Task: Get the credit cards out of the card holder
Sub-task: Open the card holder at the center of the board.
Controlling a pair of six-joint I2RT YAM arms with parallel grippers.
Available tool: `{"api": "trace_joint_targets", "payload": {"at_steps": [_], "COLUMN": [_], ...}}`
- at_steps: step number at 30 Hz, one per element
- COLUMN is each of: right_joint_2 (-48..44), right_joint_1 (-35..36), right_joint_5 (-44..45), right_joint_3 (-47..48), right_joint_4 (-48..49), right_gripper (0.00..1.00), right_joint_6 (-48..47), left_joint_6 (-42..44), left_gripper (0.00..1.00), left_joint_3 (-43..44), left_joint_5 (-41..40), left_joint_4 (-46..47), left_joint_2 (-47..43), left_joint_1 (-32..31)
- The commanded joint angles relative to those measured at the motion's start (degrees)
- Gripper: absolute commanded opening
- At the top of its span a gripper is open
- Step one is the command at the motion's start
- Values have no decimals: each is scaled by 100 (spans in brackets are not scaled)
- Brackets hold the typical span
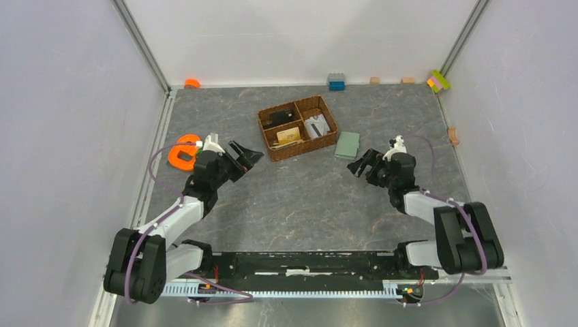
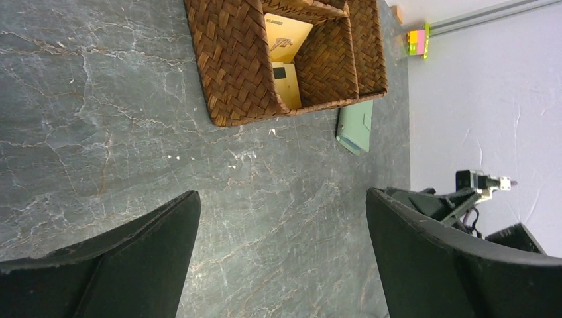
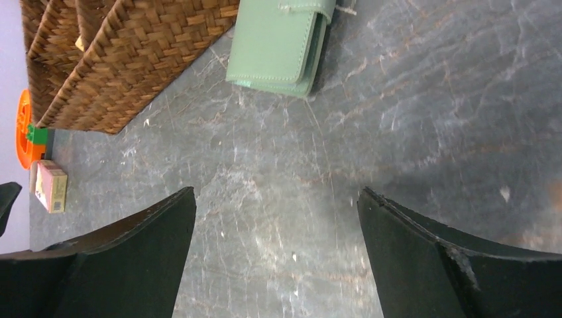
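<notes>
The card holder (image 1: 347, 144) is a sage-green wallet lying folded shut on the dark stone table, just right of the wicker basket. It also shows in the left wrist view (image 2: 354, 129) and the right wrist view (image 3: 278, 43). The credit cards are hidden. My left gripper (image 1: 249, 151) hovers left of the basket, open and empty (image 2: 282, 192), with bare table between its fingers. My right gripper (image 1: 361, 163) is a short way in front of the card holder, open and empty (image 3: 276, 189).
A brown wicker divided basket (image 1: 326, 145) holds tan flat pieces (image 2: 285, 40) and small dark items. An orange e-shape (image 1: 183, 151) lies beside the left arm. A blue block (image 1: 335, 82) and coloured blocks (image 1: 438, 80) sit along the back wall.
</notes>
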Motion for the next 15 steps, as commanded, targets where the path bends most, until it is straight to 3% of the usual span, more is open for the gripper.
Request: {"api": "trace_joint_targets", "payload": {"at_steps": [1,10,15], "right_joint_2": [658,2121,2486], "right_joint_1": [10,3,6], "right_joint_5": [-112,-158,-186], "right_joint_3": [762,1984,2132], "right_joint_4": [312,-99,100], "right_gripper": [95,91,91], "right_joint_6": [-97,-51,161], "left_joint_6": [-31,-161,-214], "left_gripper": [100,99,98], "left_joint_3": [258,271,186], "left_joint_5": [207,325,237], "left_joint_4": [273,407,508], "left_joint_2": [108,158,98], "left_joint_1": [-19,-80,-107]}}
